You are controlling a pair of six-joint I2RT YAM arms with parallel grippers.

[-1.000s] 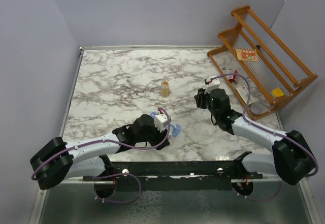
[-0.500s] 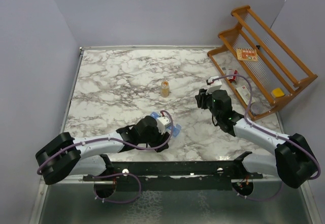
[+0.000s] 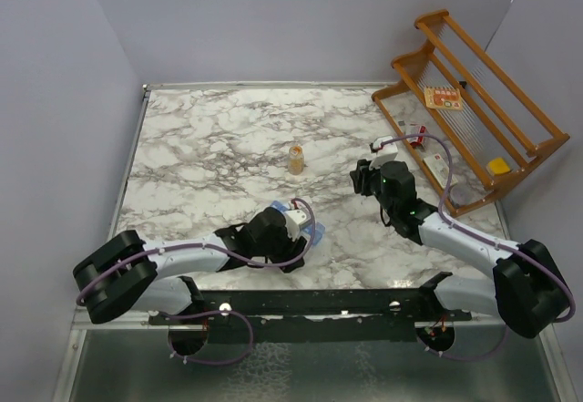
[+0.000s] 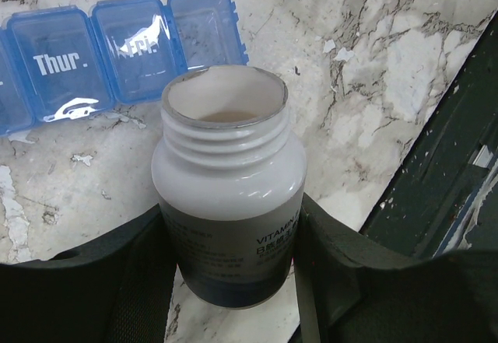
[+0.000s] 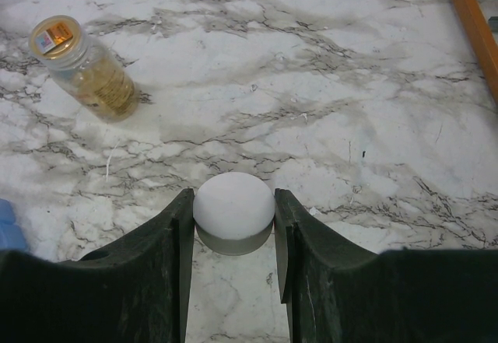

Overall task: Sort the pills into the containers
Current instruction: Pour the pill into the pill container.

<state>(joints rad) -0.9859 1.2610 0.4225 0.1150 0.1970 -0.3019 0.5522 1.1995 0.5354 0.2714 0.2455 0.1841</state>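
My left gripper (image 4: 229, 230) is shut on a white vitamin bottle (image 4: 227, 164) with a dark label. The bottle has no cap, and its mouth tilts toward the containers (image 4: 70, 71), a blue strip with lids marked "Thur." and "Fri." No loose pills show, and the bottle's inside is dim. From above, the bottle (image 3: 293, 221) is on the near side of the blue strip (image 3: 315, 232). My right gripper (image 5: 233, 197) is shut on the white cap (image 5: 233, 212) well above the marble. It (image 3: 361, 178) sits to the right of the middle of the table.
A small amber bottle (image 3: 296, 159) stands upright mid-table, at the upper left in the right wrist view (image 5: 87, 69). A wooden rack (image 3: 474, 101) with small items fills the right rear corner. A dark rail (image 4: 443, 172) runs along the near table edge, close to the left gripper.
The left arm has come down a little with the bottle. The right arm shifted slightly early on and has stayed still since.
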